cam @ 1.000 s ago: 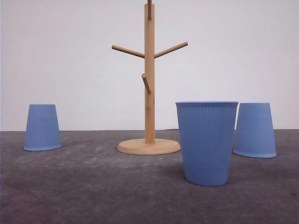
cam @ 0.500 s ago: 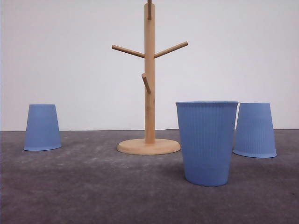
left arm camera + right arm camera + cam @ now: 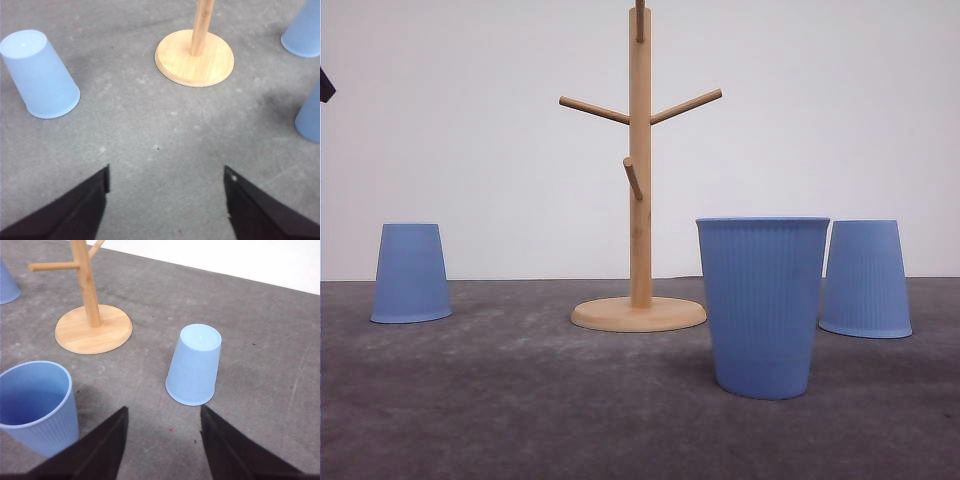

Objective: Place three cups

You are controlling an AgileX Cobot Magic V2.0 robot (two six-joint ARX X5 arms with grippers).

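While all three cups sit on the grey table [image 3: 520, 400] and none hangs on the wooden stand [image 3: 639, 200], both grippers hover empty, so every risk lies ahead. The left gripper [image 3: 165, 200] has its jaws spread wide over bare table, with the left cup [image 3: 39, 75] upside down off to one side and well apart from it; in the front view that cup [image 3: 411, 272] stands left of the stand. The right gripper [image 3: 162, 440] also has its jaws wide, with nothing held, and the right cup [image 3: 194, 365] stands upside down just beyond its fingers, while the upright cup [image 3: 36, 405] sits close beside one finger. That closeness is the first hazard, I judge: a finger coming down toward the inverted cup could clip the upright one (it is light plastic, and likely to skid or topple). The cups taper and are ribbed, so a squeeze on the narrow base end may let one slip out, and a hard squeeze may buckle the thin wall. If the cups are meant for the pegs [image 3: 686, 106], a cup carried tilted could knock a peg and rock the stand, or hang loosely and drop off. With both arms reaching toward the centre, they could also crowd each other near the post.
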